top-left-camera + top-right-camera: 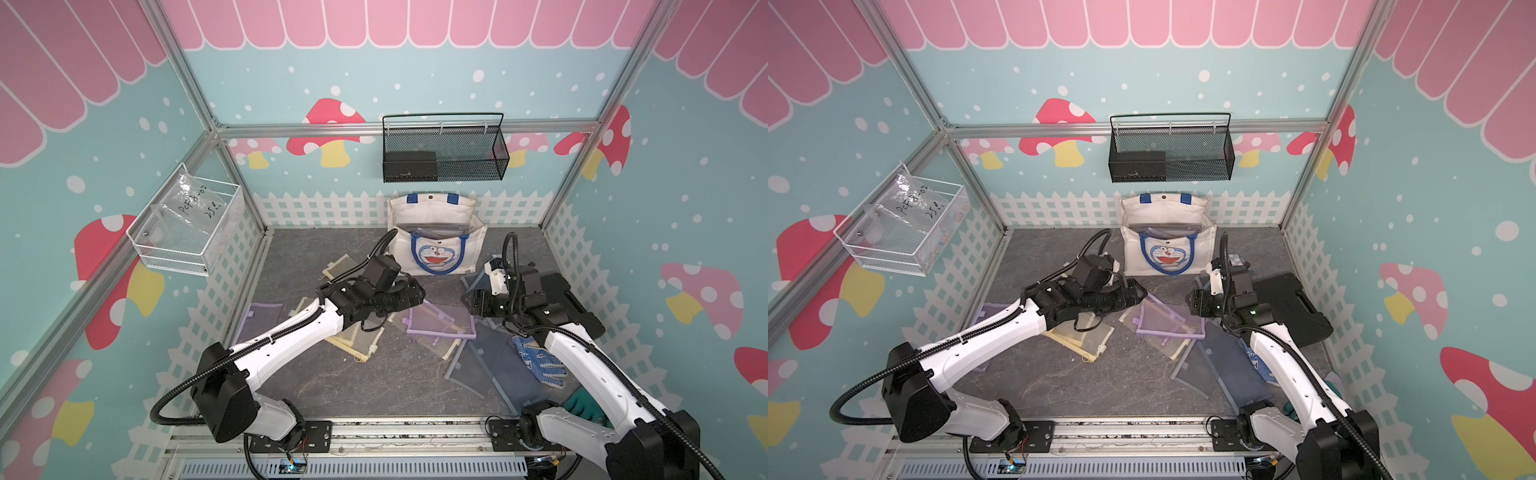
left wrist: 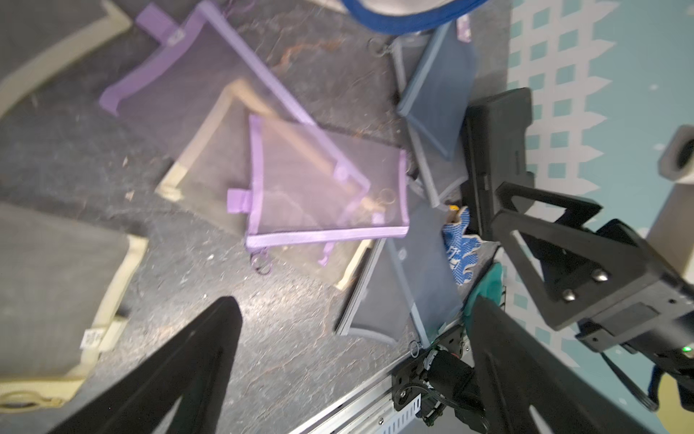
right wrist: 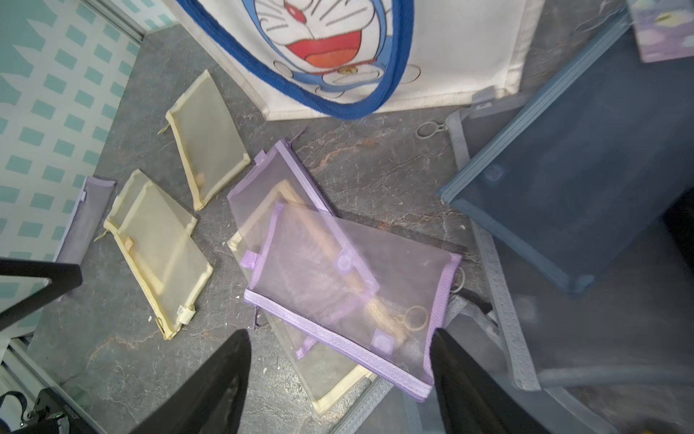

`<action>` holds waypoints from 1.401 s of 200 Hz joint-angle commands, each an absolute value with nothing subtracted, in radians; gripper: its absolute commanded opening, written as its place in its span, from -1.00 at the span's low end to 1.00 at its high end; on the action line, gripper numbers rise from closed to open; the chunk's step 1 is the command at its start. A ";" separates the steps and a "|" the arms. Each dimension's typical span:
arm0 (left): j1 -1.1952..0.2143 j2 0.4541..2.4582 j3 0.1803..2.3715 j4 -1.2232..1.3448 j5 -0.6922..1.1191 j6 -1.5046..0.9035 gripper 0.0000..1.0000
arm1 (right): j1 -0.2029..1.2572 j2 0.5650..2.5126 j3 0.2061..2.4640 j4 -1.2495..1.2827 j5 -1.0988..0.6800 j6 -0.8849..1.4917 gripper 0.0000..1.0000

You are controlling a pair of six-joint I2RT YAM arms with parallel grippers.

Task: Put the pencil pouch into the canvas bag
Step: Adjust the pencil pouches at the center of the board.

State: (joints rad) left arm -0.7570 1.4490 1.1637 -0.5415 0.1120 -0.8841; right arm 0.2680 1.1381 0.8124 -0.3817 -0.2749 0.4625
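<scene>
The cream canvas bag (image 1: 432, 212) (image 1: 1167, 214) stands open at the back of the floor, cat face forward; something grey shows inside its mouth. Several mesh pencil pouches lie on the floor in front of it. A purple pouch (image 1: 440, 320) (image 2: 326, 195) (image 3: 349, 293) tops the middle pile, blurred in both wrist views. My left gripper (image 1: 417, 291) (image 2: 355, 300) hangs open just left of it, holding nothing. My right gripper (image 1: 467, 305) (image 3: 340, 334) is open on the pouch's right; the pouch lies well below its fingers, ungripped.
Yellow pouches (image 1: 357, 336) lie under my left arm, grey-blue ones (image 1: 490, 365) front right, another purple one (image 1: 259, 320) by the left fence. A black case (image 1: 569, 299), a blue dotted glove (image 1: 540, 361) and a green glove (image 1: 582, 405) sit right. A black mesh basket (image 1: 444, 153) and a white one (image 1: 187, 232) hang on the walls.
</scene>
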 commanded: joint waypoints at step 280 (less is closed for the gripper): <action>-0.728 1.790 0.850 0.191 0.351 -1.283 -0.41 | 0.281 1.464 0.506 0.047 -0.554 0.558 0.37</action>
State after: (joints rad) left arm -0.7288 1.7927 0.8196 0.1638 0.3775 -1.2743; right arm 0.2695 1.4849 0.5503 0.0772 -0.5312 0.5232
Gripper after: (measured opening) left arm 0.358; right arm 0.689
